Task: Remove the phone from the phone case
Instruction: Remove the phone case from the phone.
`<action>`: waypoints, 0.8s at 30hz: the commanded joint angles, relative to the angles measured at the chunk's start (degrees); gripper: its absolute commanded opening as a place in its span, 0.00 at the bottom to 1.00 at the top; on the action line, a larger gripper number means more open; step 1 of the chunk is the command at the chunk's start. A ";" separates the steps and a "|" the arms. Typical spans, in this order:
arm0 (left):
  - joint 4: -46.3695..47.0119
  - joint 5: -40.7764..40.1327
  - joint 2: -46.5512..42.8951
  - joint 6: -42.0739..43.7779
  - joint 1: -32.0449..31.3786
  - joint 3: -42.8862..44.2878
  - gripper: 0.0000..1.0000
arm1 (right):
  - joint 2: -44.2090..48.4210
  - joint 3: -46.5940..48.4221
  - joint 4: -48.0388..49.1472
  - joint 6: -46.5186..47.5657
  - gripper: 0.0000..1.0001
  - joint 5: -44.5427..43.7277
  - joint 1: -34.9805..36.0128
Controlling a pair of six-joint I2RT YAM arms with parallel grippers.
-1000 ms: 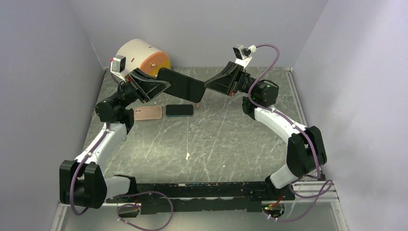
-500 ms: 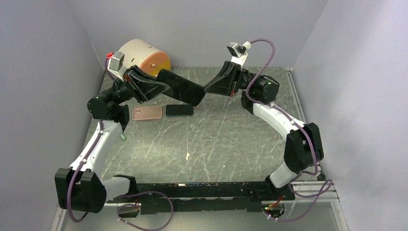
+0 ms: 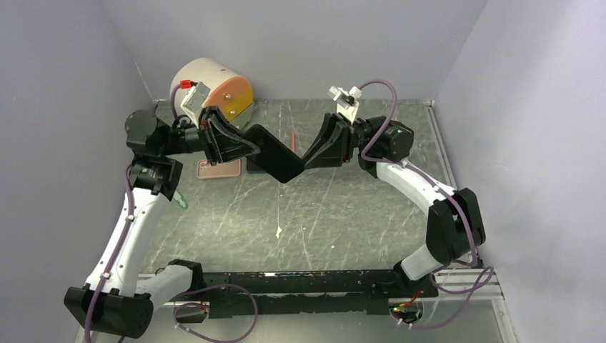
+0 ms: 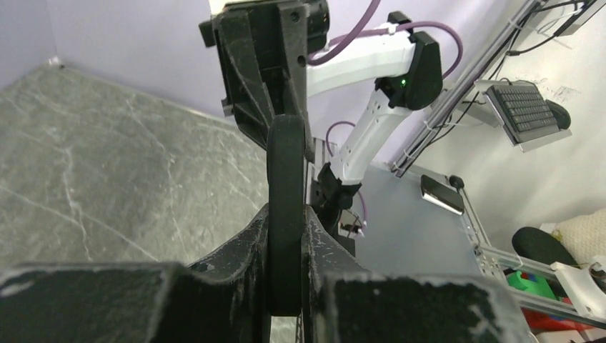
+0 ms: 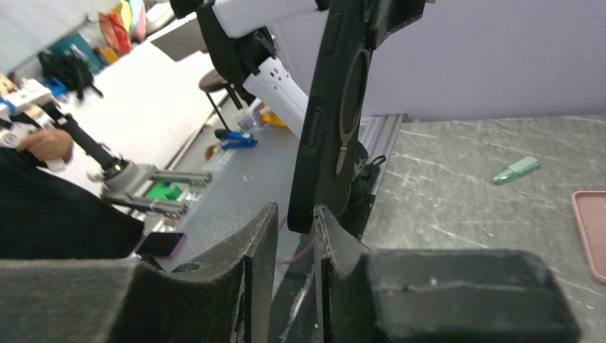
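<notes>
Phone case [image 3: 277,153] clamped edgewise in left hand [image 4: 286,229], contents hidden.

The top camera looks down from high above the near edge at the whole tabletop [image 3: 321,207]. Each wrist camera sits close, looking along its own fingers: left gripper [image 4: 286,218], right gripper [image 5: 294,218]. All three see the phone [image 3: 275,153], the wrist views from opposite ends.

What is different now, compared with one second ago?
The black cased phone shifted toward the arms' bases in the top view and tilted more steeply. The left gripper stays clamped on it. Whether the right gripper still grips its other end is unclear. The pink case on the table did not move.
</notes>
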State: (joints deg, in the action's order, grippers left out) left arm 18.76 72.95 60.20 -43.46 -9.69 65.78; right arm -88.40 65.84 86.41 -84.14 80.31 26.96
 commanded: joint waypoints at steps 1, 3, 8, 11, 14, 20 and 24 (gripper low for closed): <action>-19.37 -2.52 -0.35 14.49 -0.06 4.11 0.03 | 4.75 -1.40 0.68 8.33 0.30 1.49 -0.36; -22.41 -3.26 -0.33 15.40 -0.06 4.85 0.03 | 6.02 -2.57 -1.75 11.36 0.35 2.05 -1.45; -24.62 -3.48 -0.31 15.41 -0.06 5.60 0.03 | 9.79 -4.72 -20.56 28.26 0.38 0.91 -2.83; -28.64 -4.45 -0.03 17.79 -0.06 7.36 0.03 | 15.14 1.42 -75.39 66.91 0.42 -9.13 -2.67; -29.72 -4.32 0.00 18.97 -0.06 7.69 0.03 | 15.09 9.09 -99.58 90.78 0.45 -13.48 -0.95; -29.34 -0.42 0.31 20.63 -0.02 8.41 0.03 | 16.00 10.65 -112.90 101.01 0.46 -16.42 -0.86; -30.88 2.17 0.85 22.40 -0.02 9.72 0.03 | 16.50 12.45 -121.19 108.84 0.46 -19.57 1.88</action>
State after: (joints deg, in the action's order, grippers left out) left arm -12.86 70.52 61.10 -23.73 -9.85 71.42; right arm -73.06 74.37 -20.36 10.37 64.49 26.37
